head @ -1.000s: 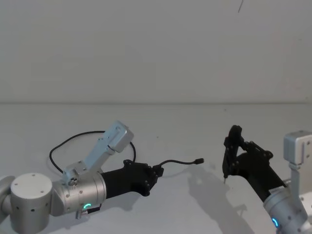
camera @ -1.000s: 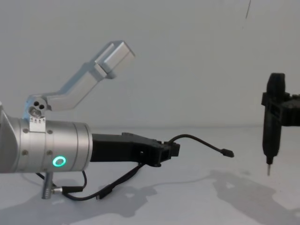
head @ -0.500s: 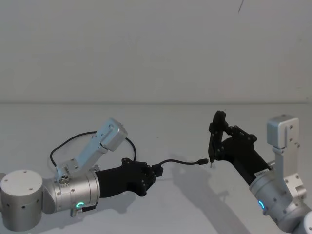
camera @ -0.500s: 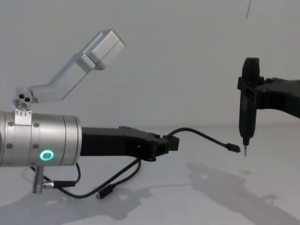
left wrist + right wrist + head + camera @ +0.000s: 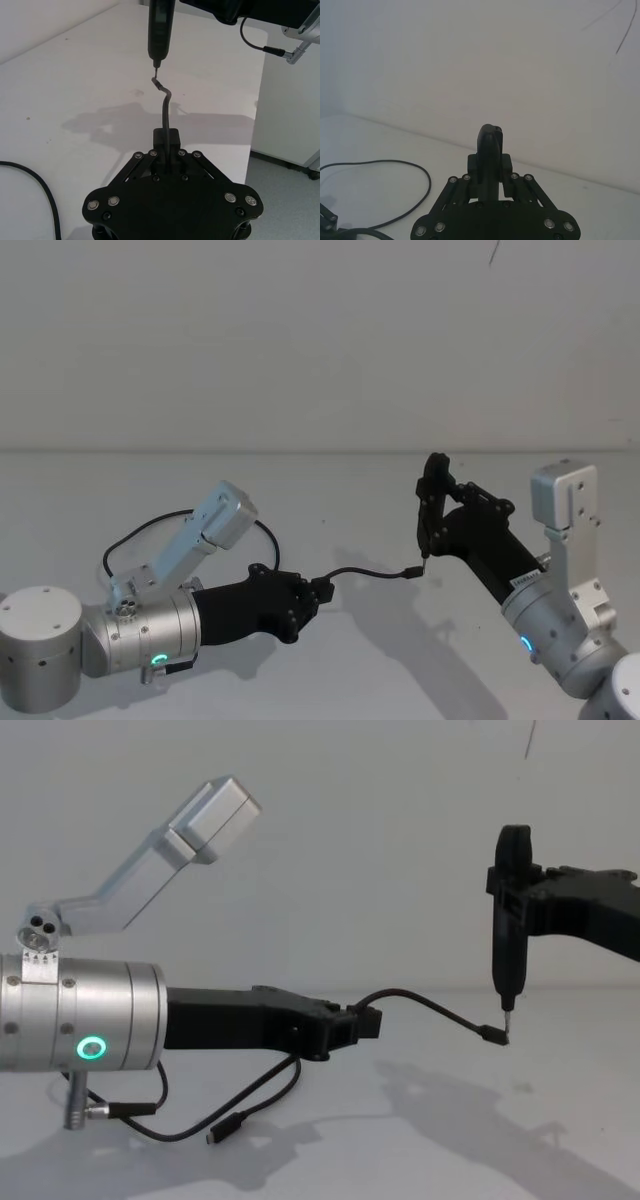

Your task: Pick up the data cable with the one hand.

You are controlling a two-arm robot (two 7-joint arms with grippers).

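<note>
The data cable (image 5: 365, 573) is long, thin and black. My left gripper (image 5: 318, 592), the one hand on the silver arm with the green ring, is shut on it near one end. A short curved length runs from the left gripper (image 5: 366, 1023) out to the small plug (image 5: 493, 1035), held above the table. The rest of the data cable (image 5: 255, 1105) sags behind to its other plug (image 5: 224, 1131) and loops over the table (image 5: 150, 528). My right gripper (image 5: 436, 506) is shut on a slim pointed tool (image 5: 509, 945), whose tip meets the plug (image 5: 155, 80).
Everything sits on a white table (image 5: 340, 670) against a plain white wall. In the left wrist view the table edge (image 5: 254, 127) drops to the floor beside the right arm. A short wire with a silver plug (image 5: 100, 1111) hangs from the left arm.
The right arm has swung left and forward with the tool, from well apart to tip against the cable's free plug. The left arm drew back slightly, still holding the cable.
</note>
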